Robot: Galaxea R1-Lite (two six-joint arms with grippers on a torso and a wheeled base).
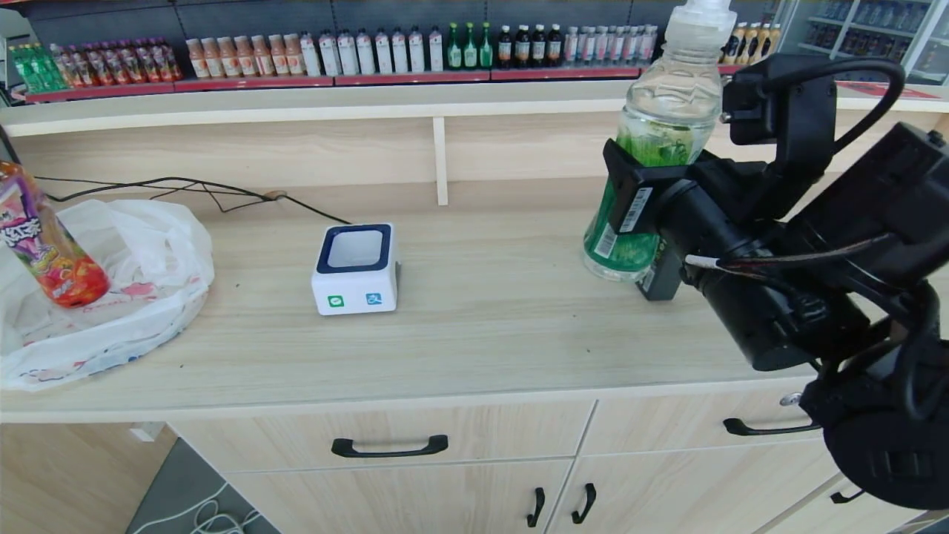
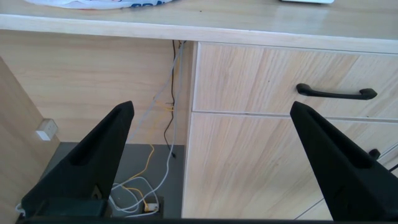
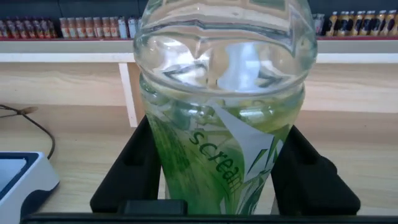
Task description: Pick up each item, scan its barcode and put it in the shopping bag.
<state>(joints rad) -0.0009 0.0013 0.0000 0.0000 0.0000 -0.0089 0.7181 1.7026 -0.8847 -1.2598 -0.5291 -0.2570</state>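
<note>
Head view: the right gripper point(image 1: 642, 231) is clamped around one upright green-labelled bottle point(image 1: 667, 119), its long axis vertical. The single scanner point(image 1: 356, 268) lies at 9 o'clock from it. The one shopping bag point(image 1: 148, 252) is farther that way, with one orange bottle point(image 1: 44, 237) leaning in it. The left gripper point(image 2: 211, 162) hangs wide open and empty above the counter point(image 2: 249, 28) top.

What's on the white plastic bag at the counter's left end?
A bottle with a purple-and-orange label lies tilted on the shopping bag; its top runs out of view. The bag's folds hide whatever else may be inside.
</note>
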